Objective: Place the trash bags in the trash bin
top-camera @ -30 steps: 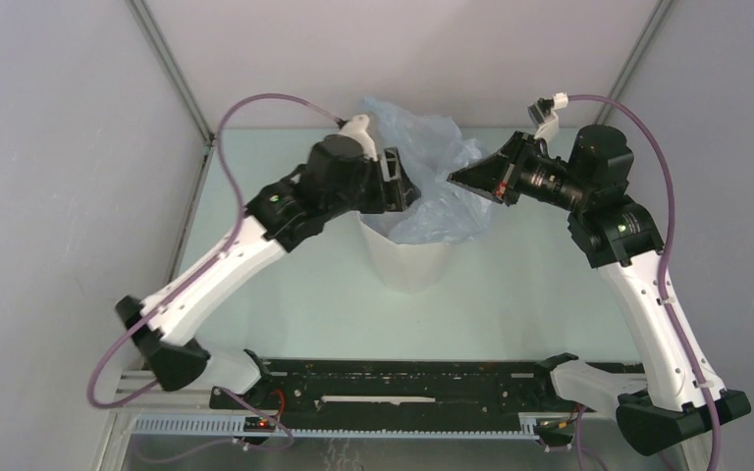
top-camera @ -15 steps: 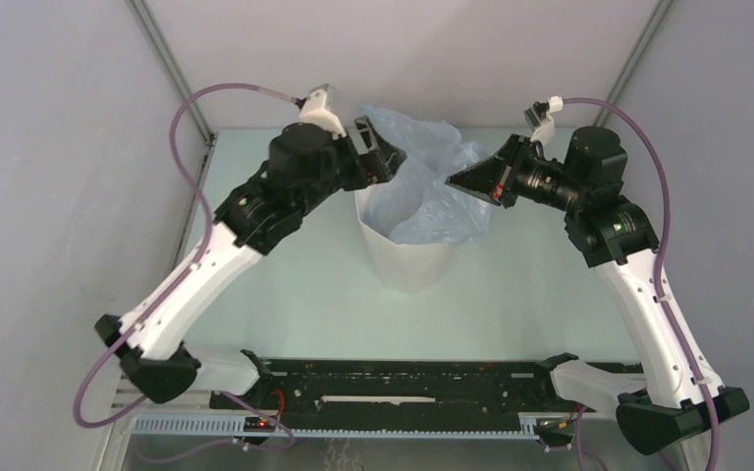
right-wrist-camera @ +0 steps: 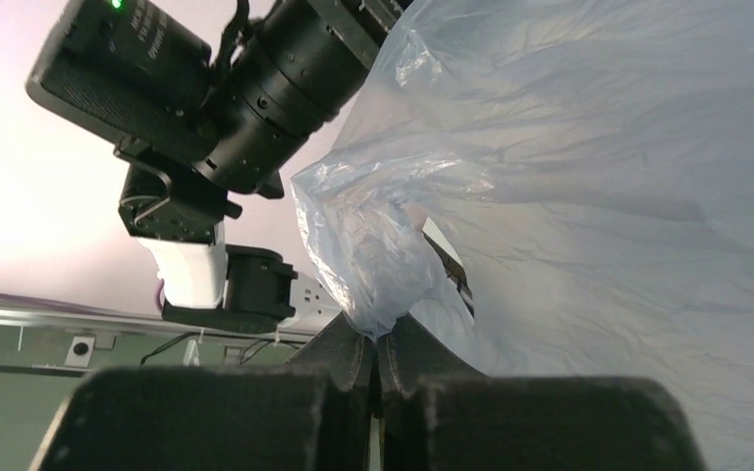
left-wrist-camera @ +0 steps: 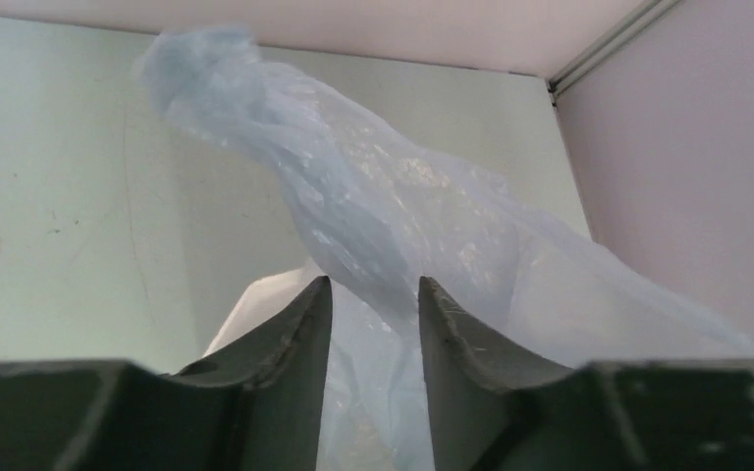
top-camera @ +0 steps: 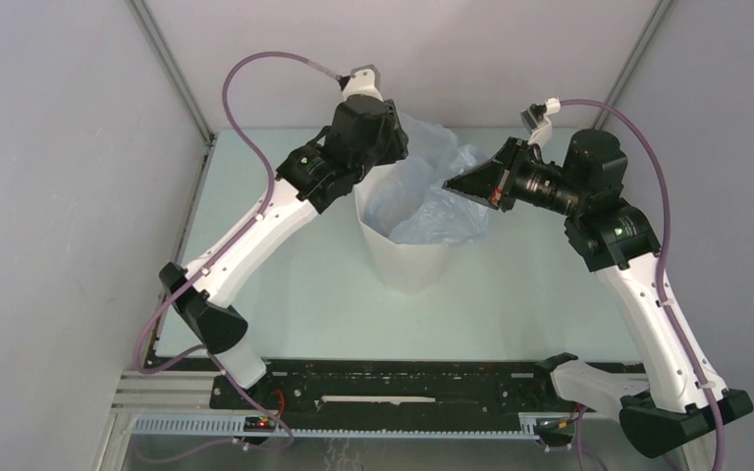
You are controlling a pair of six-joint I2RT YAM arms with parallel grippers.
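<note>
The trash bin (top-camera: 407,260) stands upright near the middle of the pale green worktop (top-camera: 530,285), between the two arms. The trash bag (top-camera: 437,191) sits partly inside it: its lower part fills the bin's mouth, while the rest billows up above the rim and leans toward the far right. The right claw (right-wrist-camera: 378,343) is pinched tight on a bunched fold of the bag, above the bin's right side. At the bin's far left edge, the left claw (left-wrist-camera: 373,289) stands partly apart, a twisted length of bag running between its fingers (left-wrist-camera: 290,339).
</note>
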